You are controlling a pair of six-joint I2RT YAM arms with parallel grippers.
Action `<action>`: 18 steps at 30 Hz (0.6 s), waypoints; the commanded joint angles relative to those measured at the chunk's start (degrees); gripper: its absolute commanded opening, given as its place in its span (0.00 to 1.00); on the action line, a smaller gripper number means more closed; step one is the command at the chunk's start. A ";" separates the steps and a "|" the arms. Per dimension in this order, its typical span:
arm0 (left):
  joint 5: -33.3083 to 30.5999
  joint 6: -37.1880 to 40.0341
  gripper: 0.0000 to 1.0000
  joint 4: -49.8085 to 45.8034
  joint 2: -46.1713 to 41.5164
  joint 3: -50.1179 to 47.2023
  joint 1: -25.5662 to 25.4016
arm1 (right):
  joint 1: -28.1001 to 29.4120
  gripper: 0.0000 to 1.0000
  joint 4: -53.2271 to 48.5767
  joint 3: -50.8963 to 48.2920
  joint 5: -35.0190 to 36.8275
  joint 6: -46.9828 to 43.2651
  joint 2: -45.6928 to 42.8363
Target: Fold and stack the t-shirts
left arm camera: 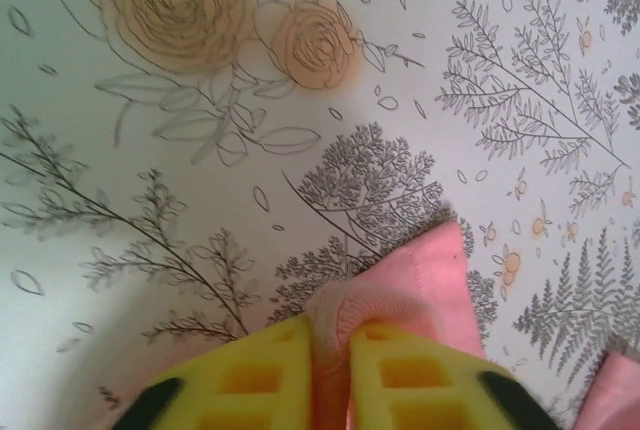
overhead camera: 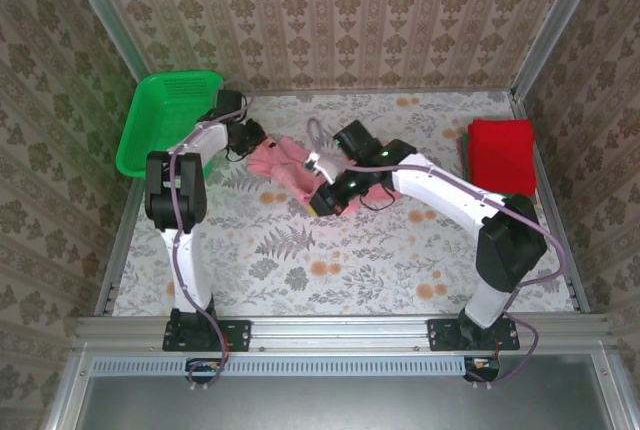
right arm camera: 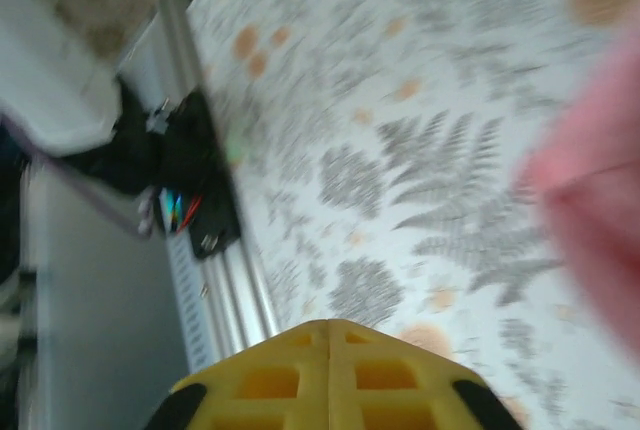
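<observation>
The pink t-shirt [overhead camera: 287, 166] lies crumpled on the floral table, left of centre. My left gripper [overhead camera: 256, 146] sits at its left edge. In the left wrist view this gripper [left arm camera: 330, 335] is shut on a ribbed fold of the pink t-shirt [left arm camera: 425, 285], just above the tablecloth. My right gripper [overhead camera: 322, 201] hovers at the shirt's near right side, pointing toward the table's front. Its yellow fingers [right arm camera: 328, 328] press together with nothing between them, and the pink t-shirt [right arm camera: 598, 220] blurs past on the right. A folded red t-shirt [overhead camera: 502, 153] rests on a green one [overhead camera: 464, 153] at the far right.
A green mesh basket [overhead camera: 165, 120] stands tilted at the back left corner. Patterned walls close in the table on three sides. A metal rail [overhead camera: 340, 328] runs along the near edge, and the left arm's base [right arm camera: 195, 185] is seen beside it.
</observation>
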 commanded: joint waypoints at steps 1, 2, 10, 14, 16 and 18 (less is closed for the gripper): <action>-1.07 -1.24 0.53 -0.19 -3.53 -0.88 0.67 | 2.08 0.50 -7.41 2.37 -3.60 -7.66 1.79; -1.51 -1.28 0.65 0.03 -4.97 -2.21 0.76 | 1.85 0.59 -6.72 1.86 -2.75 -7.07 1.36; -10.05 2.00 1.00 -1.85 -21.99 -17.50 -2.81 | -8.95 0.77 12.39 -9.19 8.55 11.57 -4.83; -15.73 3.21 1.00 -9.16 -25.29 -18.50 -11.48 | -14.63 0.76 16.61 -12.61 16.28 19.03 -4.59; -16.30 2.03 0.99 -12.03 -24.28 -16.99 -15.86 | -17.25 0.76 19.30 -14.76 19.83 22.35 -5.01; -16.70 0.72 0.96 -14.86 -21.80 -14.19 -20.80 | -19.58 0.75 21.25 -16.78 22.42 25.81 -5.49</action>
